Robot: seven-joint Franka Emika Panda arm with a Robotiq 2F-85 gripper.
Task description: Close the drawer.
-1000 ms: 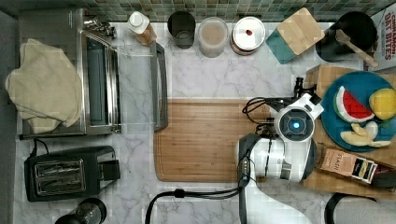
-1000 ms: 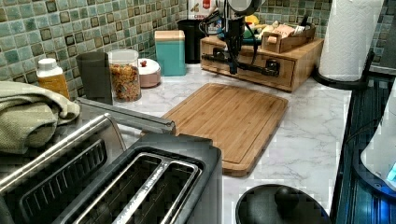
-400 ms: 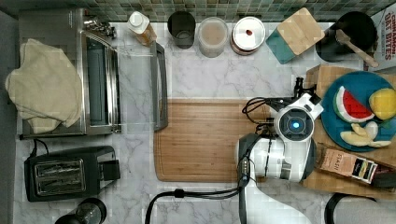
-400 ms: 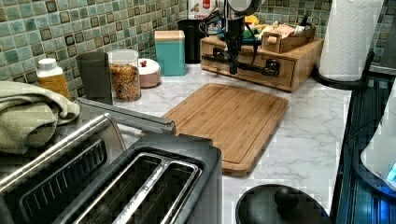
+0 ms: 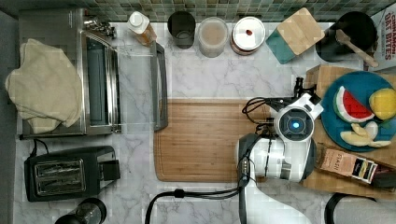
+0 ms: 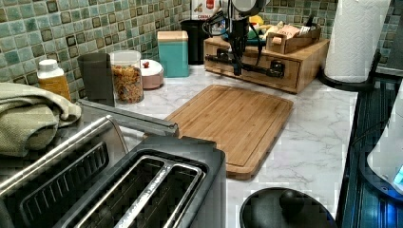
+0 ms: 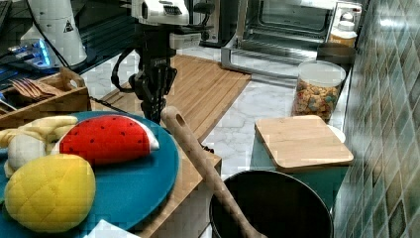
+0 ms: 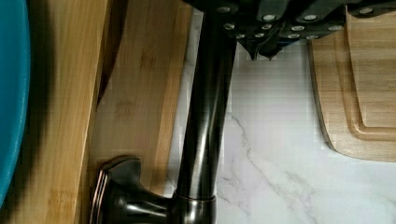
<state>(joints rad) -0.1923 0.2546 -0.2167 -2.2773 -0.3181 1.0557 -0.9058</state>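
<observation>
Wrist view: I'm sitting at the drawer (image 8: pixel 135 93) handle (image 8: pixel 205 116), can't tell my fingers' state, and I'm thinking push square against the front, not sideways.

counter (image 5: pixel 219 79): white marble with grey veins, smooth
cutting board (image 5: pixel 201 140): brown wood with straight grain, matt
drawer (image 6: pixel 256 64): light wood
handle (image 8: pixel 205 121): dark metal, smooth and a bit shiny
plate (image 7: pixel 143 183): blue, smooth
towel (image 5: pixel 44 88): soft tan cloth
toaster oven (image 5: pixel 70 42): shiny silver metal
wall (image 6: pixel 57 28): glossy green tiles
</observation>
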